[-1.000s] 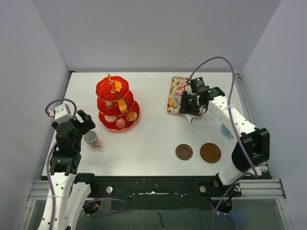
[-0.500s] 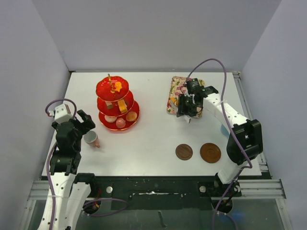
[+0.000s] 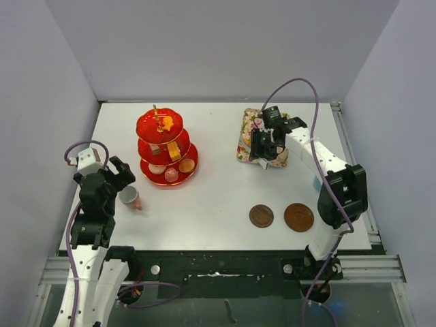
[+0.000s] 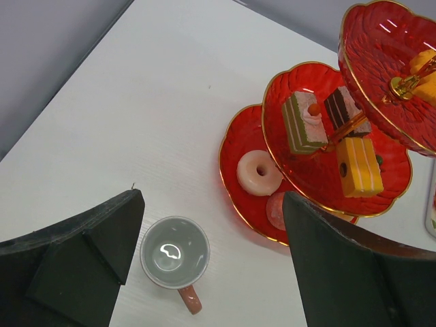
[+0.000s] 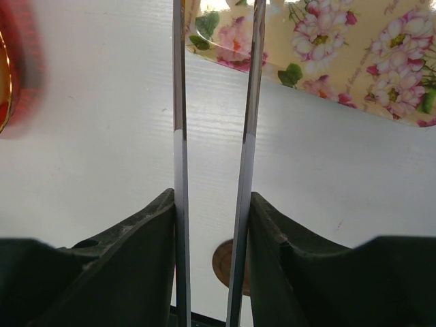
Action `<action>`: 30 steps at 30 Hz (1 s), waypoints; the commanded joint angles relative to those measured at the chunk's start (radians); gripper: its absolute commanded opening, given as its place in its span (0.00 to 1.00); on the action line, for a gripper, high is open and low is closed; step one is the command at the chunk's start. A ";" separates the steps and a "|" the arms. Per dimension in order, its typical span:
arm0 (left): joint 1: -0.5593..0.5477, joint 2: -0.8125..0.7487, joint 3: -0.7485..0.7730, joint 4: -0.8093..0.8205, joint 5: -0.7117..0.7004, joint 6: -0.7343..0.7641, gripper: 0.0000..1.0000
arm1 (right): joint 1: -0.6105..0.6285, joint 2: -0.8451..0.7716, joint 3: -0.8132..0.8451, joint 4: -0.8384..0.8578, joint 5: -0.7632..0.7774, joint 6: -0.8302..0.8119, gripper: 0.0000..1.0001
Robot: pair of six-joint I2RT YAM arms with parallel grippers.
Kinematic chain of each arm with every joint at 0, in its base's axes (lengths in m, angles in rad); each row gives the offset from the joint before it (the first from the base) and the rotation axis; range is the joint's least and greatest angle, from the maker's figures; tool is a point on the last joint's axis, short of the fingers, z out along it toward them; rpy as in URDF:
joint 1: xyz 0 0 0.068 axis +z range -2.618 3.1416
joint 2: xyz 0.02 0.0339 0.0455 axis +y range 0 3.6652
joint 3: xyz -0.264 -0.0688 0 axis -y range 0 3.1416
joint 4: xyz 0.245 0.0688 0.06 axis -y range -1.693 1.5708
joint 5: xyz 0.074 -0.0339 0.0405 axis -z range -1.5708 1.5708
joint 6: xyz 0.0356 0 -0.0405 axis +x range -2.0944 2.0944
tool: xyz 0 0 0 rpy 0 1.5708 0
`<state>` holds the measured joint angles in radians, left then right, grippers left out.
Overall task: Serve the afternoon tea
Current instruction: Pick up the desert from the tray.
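**A:** What sits lowest in the overhead frame?

**B:** Two saucers point(image 3: 261, 216), round, brown and flat, side by side at lower right with nothing on them. At middle left the left gripper point(image 3: 117, 174) hangs with its fingers spread wide and holds nothing. The pink cup point(image 4: 175, 252) stands upright under it, glossy, with a pale inside. As far as I can tell they are not touching.

**A:** And above that?

**B:** The red stand point(image 3: 167, 146) is just up and right of the cup. It has three scalloped, see-through tiers with gold rims, and carries a ring doughnut point(image 4: 259, 172) and layered cake slices point(image 4: 302, 122).

**A:** Where's the work?

**B:** Upper right. The right gripper point(image 3: 264, 146) is clamped on thin metal tongs point(image 5: 180, 102). Their blades are nearly parallel and the tips reach the edge of the flowered tray point(image 5: 327, 48). An orange sweet point(image 3: 243, 144) lies on that tray.

**A:** Any advice?

**B:** It's probably about to pick up a sweet. Set the blades squarely either side of it and squeeze lightly, because smooth steel will likely slip on a small piece. Then lift straight up.
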<state>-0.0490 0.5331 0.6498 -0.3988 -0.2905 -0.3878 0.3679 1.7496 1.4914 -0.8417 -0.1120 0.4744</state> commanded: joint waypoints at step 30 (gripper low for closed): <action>-0.002 -0.011 0.011 0.048 0.004 0.006 0.81 | -0.010 -0.014 0.043 -0.048 0.130 -0.039 0.38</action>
<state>-0.0490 0.5312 0.6498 -0.3988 -0.2905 -0.3878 0.3653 1.7557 1.4837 -0.8955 0.0055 0.4515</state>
